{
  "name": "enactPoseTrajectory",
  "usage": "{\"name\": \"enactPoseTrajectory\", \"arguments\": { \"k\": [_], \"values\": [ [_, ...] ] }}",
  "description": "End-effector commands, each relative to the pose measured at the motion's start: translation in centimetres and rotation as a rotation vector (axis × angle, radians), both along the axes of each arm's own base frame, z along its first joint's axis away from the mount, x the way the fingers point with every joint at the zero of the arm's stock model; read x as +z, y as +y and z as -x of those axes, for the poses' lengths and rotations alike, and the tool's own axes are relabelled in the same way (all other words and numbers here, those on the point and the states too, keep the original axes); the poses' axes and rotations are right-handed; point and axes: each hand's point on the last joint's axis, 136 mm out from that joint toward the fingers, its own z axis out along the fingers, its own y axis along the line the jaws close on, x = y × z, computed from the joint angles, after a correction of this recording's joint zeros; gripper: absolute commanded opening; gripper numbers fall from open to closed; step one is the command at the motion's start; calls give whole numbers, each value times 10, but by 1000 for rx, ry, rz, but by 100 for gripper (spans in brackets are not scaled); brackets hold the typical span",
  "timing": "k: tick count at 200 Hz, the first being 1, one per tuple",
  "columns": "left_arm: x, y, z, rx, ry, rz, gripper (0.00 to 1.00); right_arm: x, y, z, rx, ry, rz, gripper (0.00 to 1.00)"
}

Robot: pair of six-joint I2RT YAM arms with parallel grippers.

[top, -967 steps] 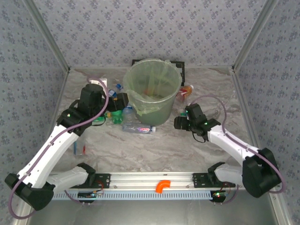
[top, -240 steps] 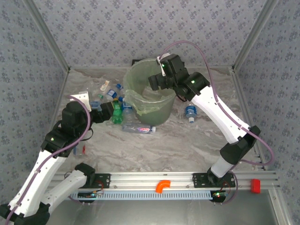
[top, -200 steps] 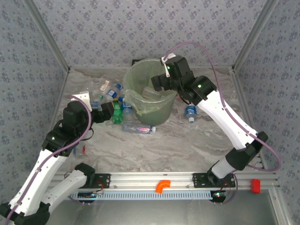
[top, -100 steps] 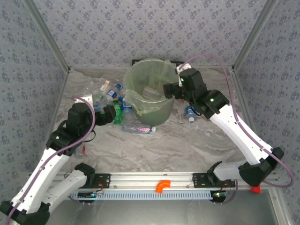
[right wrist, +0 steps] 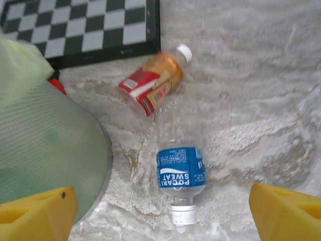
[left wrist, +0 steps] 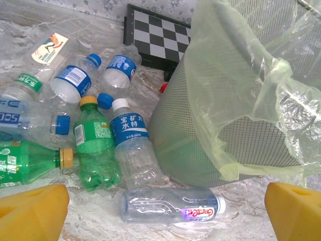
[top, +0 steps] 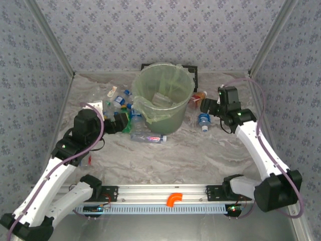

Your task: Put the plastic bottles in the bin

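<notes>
- bin (top: 173,118): upright, ahead-right of the left gripper (left wrist: 163,216) and ahead-left of the right gripper (right wrist: 161,213). there looks to be something inside already, but the bag blurs it, so i can't count. risk: an arm swinging up to the rim clips the wall and shoves or tips the bin.
- bag liner (left wrist: 261,125): a loose flap hangs over the rim, ahead-right of the left gripper. a finger or bottle catching it could drag the liner out or fold it across the mouth.
- left gripper: jaws spread wide, nothing held. most of the plastic bottles left on the table lie ahead and ahead-left of it, packed together.
- right gripper: jaws apart, empty. two bottles lie ahead of it. the bin wall is close on its left, so the finger on that side could scrape the wall on the way down.
- green bottle (left wrist: 95,150) and white-cap bottle (left wrist: 131,145): ahead-left of the left gripper, touching side by side. closing on one likely drags or kicks the other, or gives a sloppy double pick.
- pink-label bottle (left wrist: 170,206): lying crosswise just ahead, between the left fingers, near the bin base. it's the nearest pick. the wall is thin and dented, so it may squirt out on the squeeze.
- blue-label bottle (right wrist: 180,170): dead ahead of the right gripper, cap towards it. it's round and light, so an off-centre close rolls it away.
- orange bottle (right wrist: 153,85): just beyond that one. a nudge could push it on towards the checkerboard (right wrist: 80,25).
</notes>
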Motion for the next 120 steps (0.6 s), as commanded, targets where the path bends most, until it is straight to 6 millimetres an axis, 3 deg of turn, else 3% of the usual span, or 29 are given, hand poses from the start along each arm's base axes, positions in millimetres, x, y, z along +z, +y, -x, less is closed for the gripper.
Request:
{"name": "enactPoseTrajectory", "arguments": {
  "k": [1, 66, 120],
  "values": [
    [0, -8, 0, -35, -12, 31, 100, -20, 14, -12, 38, 49, -99, 89],
    [-7, -8, 5, -36, -6, 68, 100, -99, 6, -32, -9, 245, -62, 92],
    [-6, -9, 8, -44, -13, 85, 100, -134, 5, -46, -38, 341, -55, 91]
  ]
}}
